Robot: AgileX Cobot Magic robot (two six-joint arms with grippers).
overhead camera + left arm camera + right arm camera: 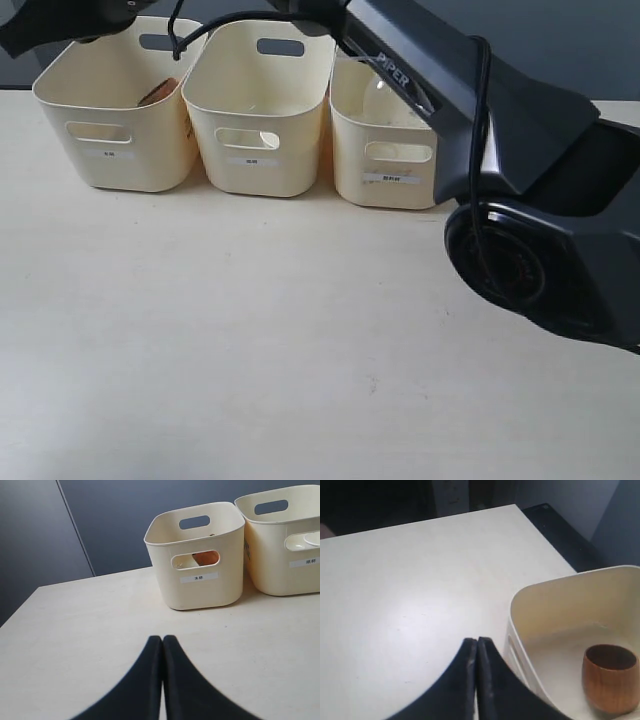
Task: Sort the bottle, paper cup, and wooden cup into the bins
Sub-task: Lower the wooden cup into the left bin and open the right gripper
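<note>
Three cream bins stand in a row at the back of the table. The wooden cup [610, 680] stands upright in the left bin [115, 150] and shows through that bin's cut-out [206, 557]. A white bit of the paper cup [269, 140] shows through the middle bin's [255, 160] cut-out. The clear bottle [385, 98] is in the right bin [385, 185]. My right gripper [477, 641] is shut and empty, beside the left bin's rim [560, 582]. Shut and empty too, my left gripper [162, 639] hangs over bare table in front of the left bin [200, 587].
The right arm [520, 150] is large in the foreground and reaches up across the right bin. A dark arm part [60, 25] hangs over the left bin's back corner. The table edge [545, 535] lies near the left bin, with a dark wall [125, 520] behind.
</note>
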